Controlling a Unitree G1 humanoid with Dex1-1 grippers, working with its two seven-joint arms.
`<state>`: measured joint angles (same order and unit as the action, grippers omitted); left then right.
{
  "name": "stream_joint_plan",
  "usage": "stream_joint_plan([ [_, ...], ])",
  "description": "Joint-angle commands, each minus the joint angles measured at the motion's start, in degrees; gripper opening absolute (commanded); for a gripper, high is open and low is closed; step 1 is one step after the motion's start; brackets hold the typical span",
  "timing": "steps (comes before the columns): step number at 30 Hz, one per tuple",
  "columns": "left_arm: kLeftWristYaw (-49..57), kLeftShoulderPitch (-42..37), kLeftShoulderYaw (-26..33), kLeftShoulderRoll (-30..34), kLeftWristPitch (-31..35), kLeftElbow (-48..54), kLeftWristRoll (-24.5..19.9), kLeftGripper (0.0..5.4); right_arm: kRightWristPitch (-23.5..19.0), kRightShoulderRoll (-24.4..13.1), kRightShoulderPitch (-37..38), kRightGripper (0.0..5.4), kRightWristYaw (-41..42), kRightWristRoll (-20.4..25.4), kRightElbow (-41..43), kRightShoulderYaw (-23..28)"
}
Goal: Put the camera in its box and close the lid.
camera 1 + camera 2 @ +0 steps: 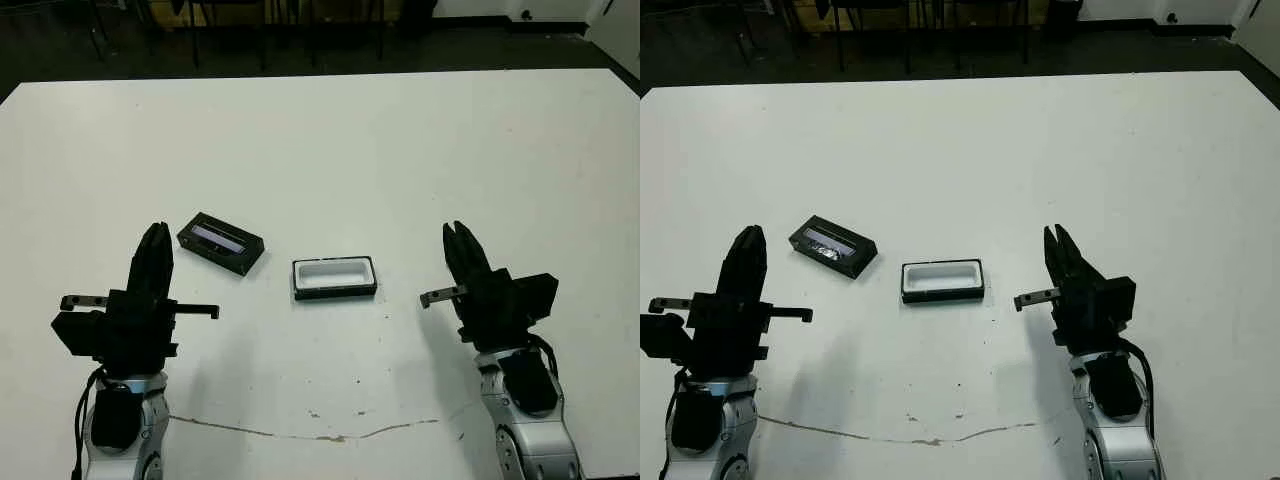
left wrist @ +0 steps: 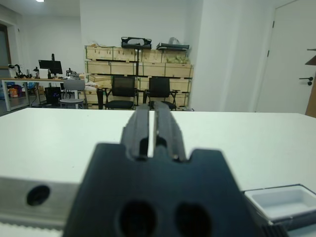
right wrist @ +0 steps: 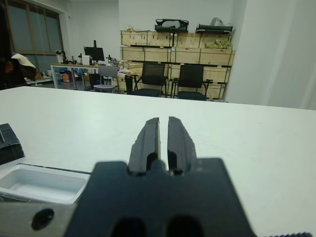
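The box point(image 1: 334, 277), a shallow black tray with white lining, lies open and empty at the table's middle front. To its left lies the lid point(image 1: 220, 243), a black slab with a silvery-blue strip on top, turned at an angle. I cannot make out the camera as a separate thing. My left gripper point(image 1: 155, 240) hovers shut just left of the lid, holding nothing. Right of the box, about a hand-length away, my right gripper point(image 1: 456, 236) is also shut and empty. The right wrist view shows the box point(image 3: 42, 183) and a corner of the lid point(image 3: 7, 143).
The white table point(image 1: 400, 150) stretches wide beyond the objects. A thin brown crack line point(image 1: 330, 436) runs along its front. Chairs, desks and shelves of wooden crates point(image 2: 138, 61) stand past the far edge.
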<state>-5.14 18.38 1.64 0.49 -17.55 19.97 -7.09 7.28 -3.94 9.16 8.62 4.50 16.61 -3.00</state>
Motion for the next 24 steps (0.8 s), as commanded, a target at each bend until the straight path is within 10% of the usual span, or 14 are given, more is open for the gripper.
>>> stream_joint_plan([
  [1,-0.06,1.80,0.12,-0.09,-0.07,-1.32,-0.02,0.01,0.14,-0.37,-0.30,0.00,0.60,0.66,-1.21,0.57],
  [15,0.58,1.59,0.15,0.04,0.39,-0.86,0.94,0.01,-0.88,-1.04,-0.79,0.00,1.65,2.19,0.09,1.52],
  [24,0.51,1.58,-0.18,-0.16,0.08,-1.25,0.57,0.01,-13.99,-8.97,-2.86,0.00,6.62,12.83,10.47,10.57],
])
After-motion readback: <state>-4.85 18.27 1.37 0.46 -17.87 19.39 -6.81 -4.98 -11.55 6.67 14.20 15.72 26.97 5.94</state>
